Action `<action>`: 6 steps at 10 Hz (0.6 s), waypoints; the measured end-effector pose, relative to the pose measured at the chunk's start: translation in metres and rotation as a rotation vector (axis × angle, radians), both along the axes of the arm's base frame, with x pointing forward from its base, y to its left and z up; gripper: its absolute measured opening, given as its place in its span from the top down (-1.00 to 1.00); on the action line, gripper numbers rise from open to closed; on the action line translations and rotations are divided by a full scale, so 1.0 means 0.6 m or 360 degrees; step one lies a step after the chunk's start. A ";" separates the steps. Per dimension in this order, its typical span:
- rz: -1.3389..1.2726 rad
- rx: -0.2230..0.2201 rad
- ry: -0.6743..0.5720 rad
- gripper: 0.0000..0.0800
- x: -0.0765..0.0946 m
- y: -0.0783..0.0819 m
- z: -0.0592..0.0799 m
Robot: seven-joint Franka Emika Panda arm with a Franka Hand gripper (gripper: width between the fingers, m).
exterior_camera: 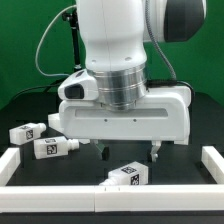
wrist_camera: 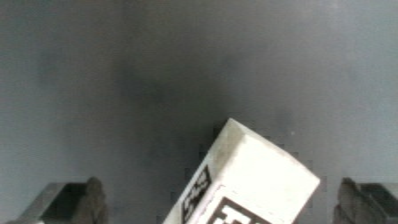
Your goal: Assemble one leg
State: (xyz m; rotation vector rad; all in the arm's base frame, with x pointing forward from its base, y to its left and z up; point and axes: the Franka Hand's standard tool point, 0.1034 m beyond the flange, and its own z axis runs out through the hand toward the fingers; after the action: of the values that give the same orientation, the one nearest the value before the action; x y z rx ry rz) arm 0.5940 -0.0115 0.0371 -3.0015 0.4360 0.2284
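Note:
A white leg with black-and-white tags lies tilted on the black table near the front. My gripper is open and hangs just above it, with one finger on each side and neither touching it. In the wrist view the same leg lies slanted between the two dark fingers, and my gripper is wide open around it. Two more legs lie at the exterior view's left, one further back and one nearer.
A low white rail runs along the front of the table, with side pieces at the exterior view's left and right. Black cables hang behind the arm.

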 end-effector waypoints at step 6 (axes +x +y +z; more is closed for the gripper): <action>-0.0164 -0.0053 -0.0099 -0.62 0.023 -0.014 -0.035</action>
State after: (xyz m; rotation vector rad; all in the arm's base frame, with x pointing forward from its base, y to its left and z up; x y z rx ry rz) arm 0.6079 -0.0202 0.0164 -2.9981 0.5914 0.1204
